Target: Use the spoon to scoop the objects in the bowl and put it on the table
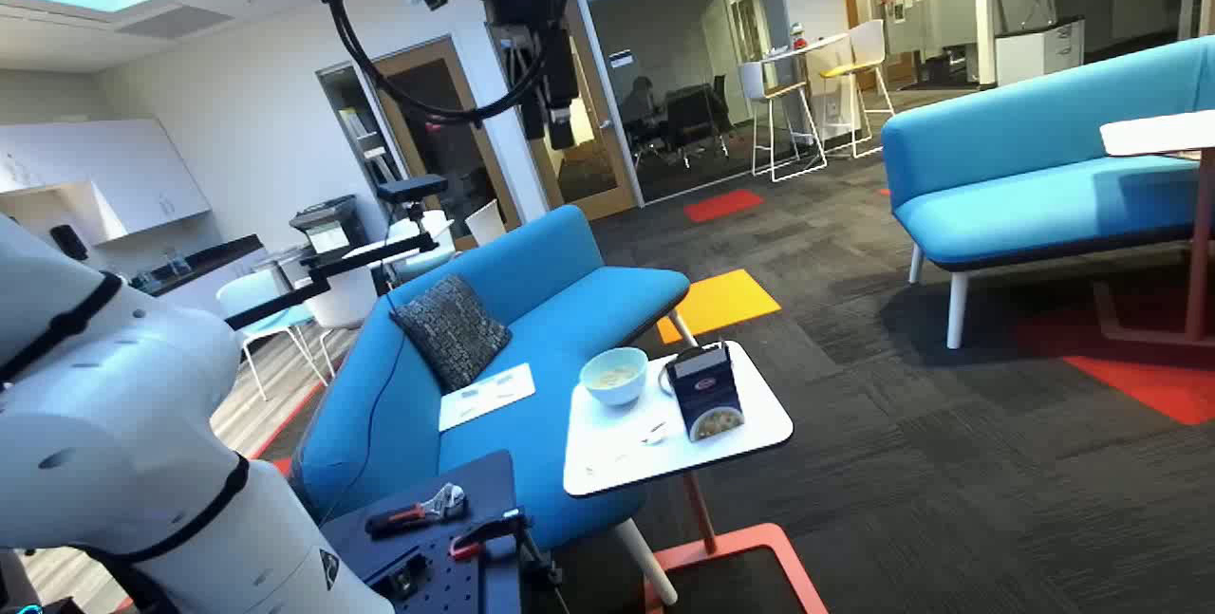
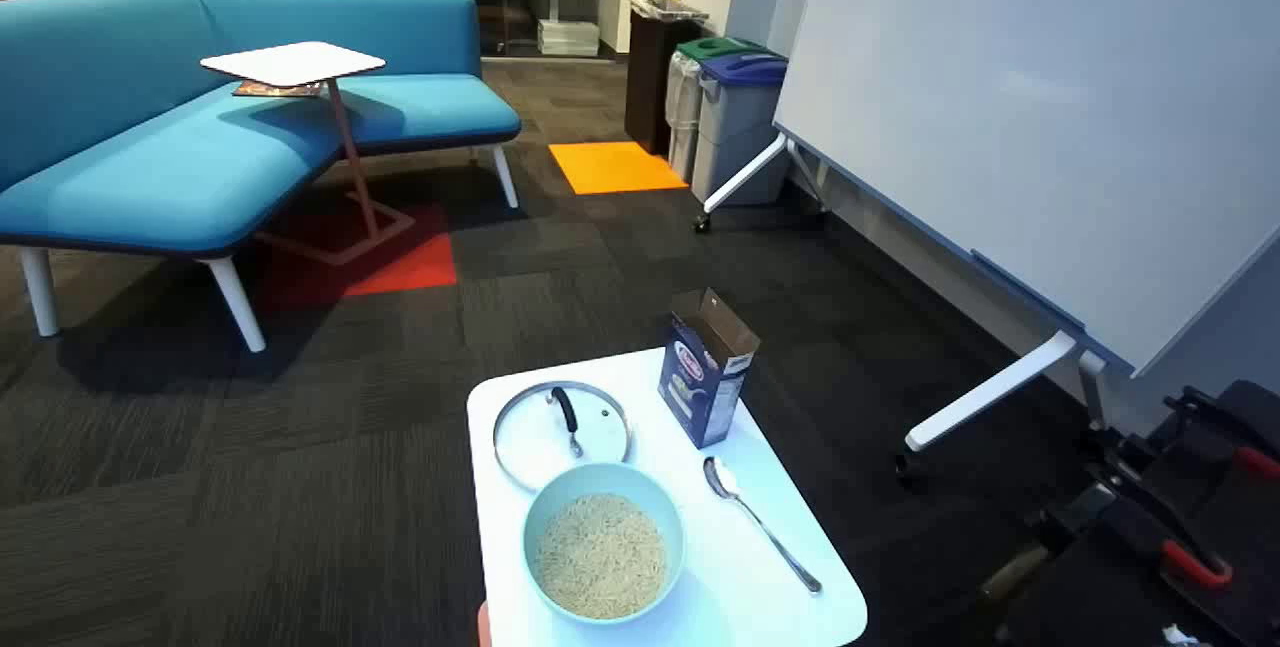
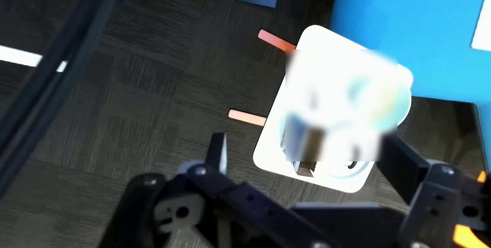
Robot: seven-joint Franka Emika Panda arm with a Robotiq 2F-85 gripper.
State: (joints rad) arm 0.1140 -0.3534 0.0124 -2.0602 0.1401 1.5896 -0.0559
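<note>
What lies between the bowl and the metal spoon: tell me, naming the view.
In an exterior view, only bare white tabletop lies between the bowl and the metal spoon.

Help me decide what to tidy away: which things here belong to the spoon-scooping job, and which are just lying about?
For the job:
spoon
bowl
grains in it
white table beneath
gripper

Just lying about, it seems:
dark blue box
glass lid
grey cushion
wrench

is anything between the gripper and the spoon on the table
Nothing visible. The open gripper hangs high in the air, and the spoon lies uncovered on the table. The box stands close to the spoon's scoop end, the bowl off to one side.
</note>
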